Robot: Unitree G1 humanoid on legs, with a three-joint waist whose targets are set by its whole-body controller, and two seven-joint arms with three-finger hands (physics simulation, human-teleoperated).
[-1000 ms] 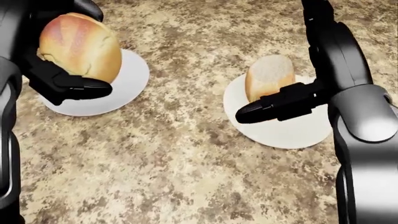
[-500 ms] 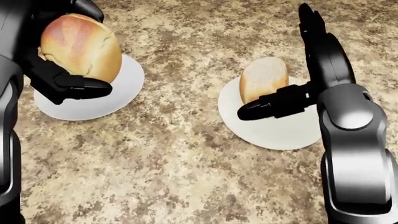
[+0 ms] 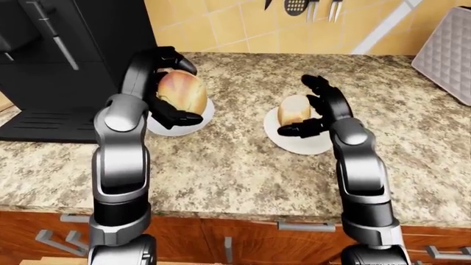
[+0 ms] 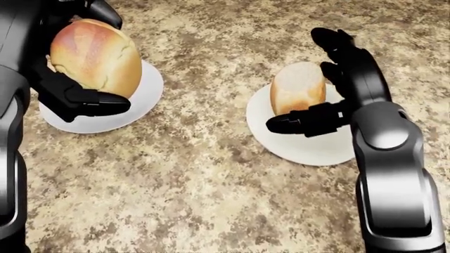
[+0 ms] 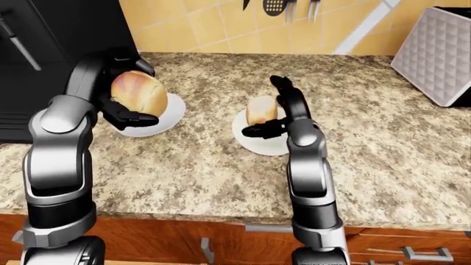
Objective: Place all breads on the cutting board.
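While my left hand (image 4: 74, 79) grips the big roll (image 4: 95, 55) above its plate (image 4: 144, 89), my right hand (image 4: 331, 89) stands open round the smaller roll (image 4: 299, 87), upright on the 2nd plate (image 4: 302, 145). Both look light, soft and crushable, so I'd cup the flanks gently. Only the eye views show the counter edge, coffee machine (image 3: 66, 61) and wall; no cutting board shows.
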